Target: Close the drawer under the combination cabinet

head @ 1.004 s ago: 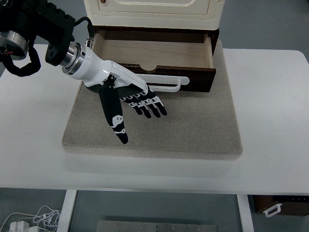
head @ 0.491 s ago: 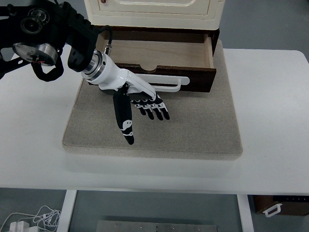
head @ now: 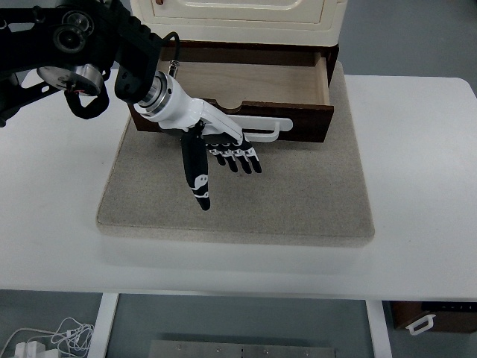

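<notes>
Our left hand (head: 212, 153) hangs with its black-and-white fingers (head: 237, 159) stretched out flat and relaxed, grasping nothing, palm toward the front of the dark brown wooden drawer (head: 298, 119). We see the back of the hand lying just near of the long white bar handle (head: 264, 128) on the drawer's front panel; whether it touches the handle or the panel we cannot tell. The thumb (head: 197, 177) points toward the near edge of the scene.

That drawer stands pulled out toward us, its pale wooden floor bare, under the cream-coloured cabinet (head: 238, 19) at the far side. Cabinet and drawer sit on a square grey stone-look slab (head: 298, 201), which rests on the white worktop (head: 417, 164). Our black left arm (head: 67, 45) reaches in from the far left.
</notes>
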Robot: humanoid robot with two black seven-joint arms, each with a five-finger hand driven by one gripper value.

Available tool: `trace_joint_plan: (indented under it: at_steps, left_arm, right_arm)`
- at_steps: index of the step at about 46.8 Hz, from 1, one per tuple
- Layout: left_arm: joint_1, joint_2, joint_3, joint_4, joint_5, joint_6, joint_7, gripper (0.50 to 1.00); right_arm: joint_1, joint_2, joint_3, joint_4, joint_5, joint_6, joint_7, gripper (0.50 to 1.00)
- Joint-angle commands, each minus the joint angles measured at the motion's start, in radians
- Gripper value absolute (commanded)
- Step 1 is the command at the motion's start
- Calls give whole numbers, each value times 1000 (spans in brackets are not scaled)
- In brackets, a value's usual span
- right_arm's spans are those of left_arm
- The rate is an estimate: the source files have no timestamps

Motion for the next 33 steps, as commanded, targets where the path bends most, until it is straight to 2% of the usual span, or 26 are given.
trace_joint_plan:
  at_steps: [1,17,33]
  left_arm:
    - [0,-6,0,4,19,0,0,1000]
    - [3,-13,0,32,47,0,0,1000]
    - [0,-52,-1,90,92,0,0,1000]
  right_arm:
    - [0,0,0,0,0,1,0,952]
    - [0,0,0,-1,0,1,-1,952]
    - [0,0,0,0,0,0,0,952]
